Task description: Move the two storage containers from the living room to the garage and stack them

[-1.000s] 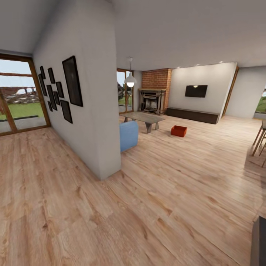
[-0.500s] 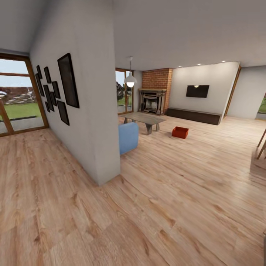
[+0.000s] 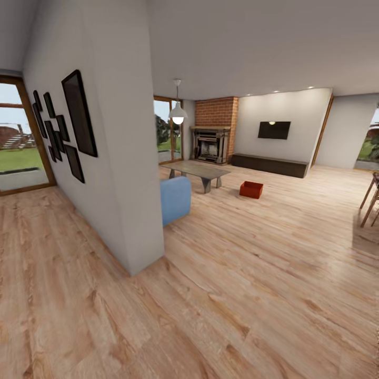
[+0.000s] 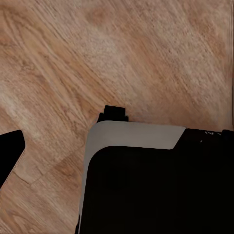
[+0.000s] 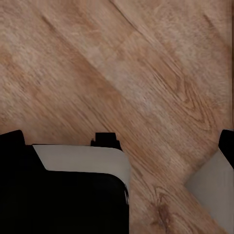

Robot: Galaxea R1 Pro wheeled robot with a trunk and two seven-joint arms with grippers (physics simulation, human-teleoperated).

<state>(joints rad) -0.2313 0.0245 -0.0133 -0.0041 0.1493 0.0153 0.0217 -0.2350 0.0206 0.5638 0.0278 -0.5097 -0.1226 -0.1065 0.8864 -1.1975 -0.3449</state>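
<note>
Across the light wood-plank floor (image 3: 252,273) the living room opens wide, with the brick fireplace (image 3: 213,129) as fixed reference on the far wall. Left of the fireplace stands a white partition wall (image 3: 116,158) hung with dark frames (image 3: 79,113); right of it runs a long dark-brown low cabinet (image 3: 271,164) beneath a wall screen (image 3: 273,129). Before the fireplace sits a low grey table (image 3: 196,169), and a blue seat (image 3: 175,199) lies nearer the camera than that table. One storage container (image 3: 251,189), red-orange and lidless, rests on the planks in front and to the right of the fireplace, just beside the table, well apart from the robot; a second is not made out. Assessed: thin rigid walls, likely light, prone to sliding on smooth planks, best taken by opposite rims or long sides. Wrist views give planks and dark arm housing; whether either gripper is parted or closed cannot be told
</note>
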